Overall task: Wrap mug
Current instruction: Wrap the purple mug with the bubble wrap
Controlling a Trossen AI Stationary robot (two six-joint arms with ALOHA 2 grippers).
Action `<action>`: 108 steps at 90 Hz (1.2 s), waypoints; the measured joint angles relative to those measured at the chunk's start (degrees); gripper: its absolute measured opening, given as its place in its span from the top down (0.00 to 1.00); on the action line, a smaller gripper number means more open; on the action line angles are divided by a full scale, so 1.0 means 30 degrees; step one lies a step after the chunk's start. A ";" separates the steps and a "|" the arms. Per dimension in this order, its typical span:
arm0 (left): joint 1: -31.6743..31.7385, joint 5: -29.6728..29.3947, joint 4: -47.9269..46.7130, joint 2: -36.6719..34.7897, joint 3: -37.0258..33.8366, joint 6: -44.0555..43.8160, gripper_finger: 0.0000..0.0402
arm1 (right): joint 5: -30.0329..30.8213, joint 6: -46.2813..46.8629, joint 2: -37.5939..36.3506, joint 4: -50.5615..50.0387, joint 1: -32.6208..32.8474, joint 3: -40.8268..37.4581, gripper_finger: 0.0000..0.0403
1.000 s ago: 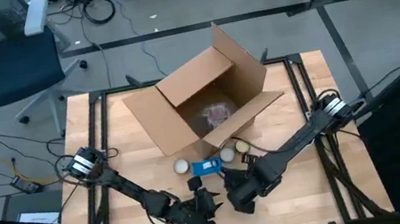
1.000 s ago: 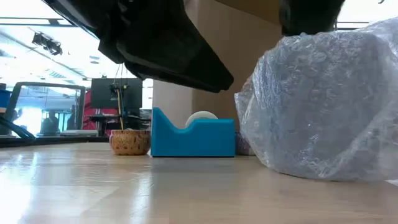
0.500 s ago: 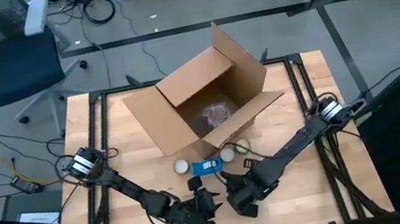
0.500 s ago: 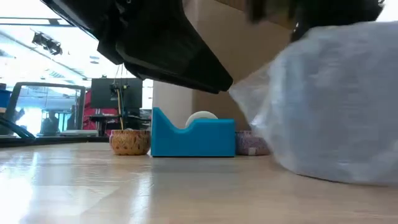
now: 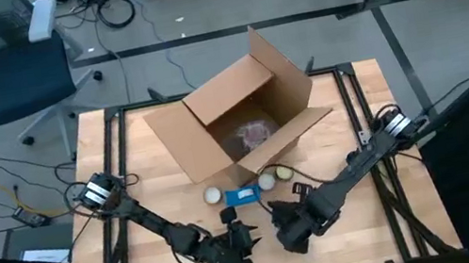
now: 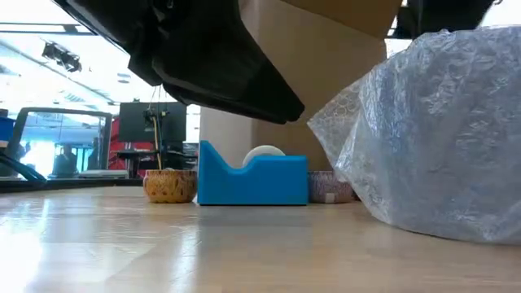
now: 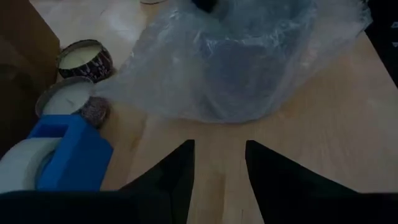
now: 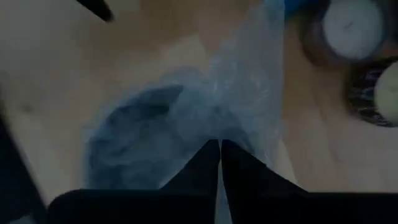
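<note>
The mug shows as a dark shape (image 8: 134, 130) inside a bundle of clear bubble wrap (image 6: 431, 138), which lies on the wooden table near its front edge. My right gripper (image 8: 220, 155) comes down on the bundle from above and is shut on the wrap. My left gripper (image 7: 221, 162) stands open just to the left of the bundle (image 7: 242, 62), low over the table, with nothing between its fingers. My right gripper pinches a gathered piece of the bubble wrap (image 8: 231, 134) on the bundle's upper side between its two fingers, which point down. Whether this is one layer or several I cannot tell. The bundle sits tilted, its left underside (image 6: 350, 199) raised off the table.
A blue tape dispenser (image 6: 252, 175) stands behind the bundle, with small candles (image 7: 84, 56) beside it. An open cardboard box (image 5: 237, 117) fills the table's far middle. My left arm (image 6: 203, 57) hangs dark over the low view's left.
My right gripper has gone a little toward the table's right and near edges, still shut on the wrap. The bundle has gone with it toward the right and tipped, so that its left underside has come up off the table.
</note>
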 joint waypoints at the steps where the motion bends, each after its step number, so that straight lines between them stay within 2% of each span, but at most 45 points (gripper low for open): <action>1: 0.0002 0.0000 -0.0002 0.0000 0.0000 -0.0001 0.68 | -0.0093 -0.0036 0.0138 0.0036 -0.0027 0.0004 1.00; 17: 0.0062 0.0000 -0.0005 0.0000 0.0000 -0.0012 0.68 | -0.1064 -0.0599 0.1813 0.0786 -0.0191 0.0101 1.00; 27: 0.0086 0.0000 -0.0005 0.0000 0.0000 -0.0015 0.68 | -0.1516 -0.0934 0.2004 0.0993 -0.0316 0.0087 1.00; 55: 0.0093 0.0000 -0.0080 0.0000 0.0000 -0.0022 0.68 | -0.0748 -0.0907 -0.0045 0.0906 -0.0173 0.0553 1.00; 70: 0.0093 0.0000 -0.0103 0.0000 0.0000 -0.0029 0.68 | -0.0739 -0.0781 -0.0361 0.0731 0.0071 0.0510 1.00; 93: 0.0093 -0.0004 -0.0093 0.0000 0.0000 -0.0044 0.68 | 0.2383 -0.0336 -0.0444 0.0917 0.0317 0.0413 1.00; 108: 0.0093 0.0000 -0.0086 -0.0007 0.0000 -0.0055 0.68 | 0.2433 -0.0213 -0.0422 0.2362 0.0303 -0.0962 1.00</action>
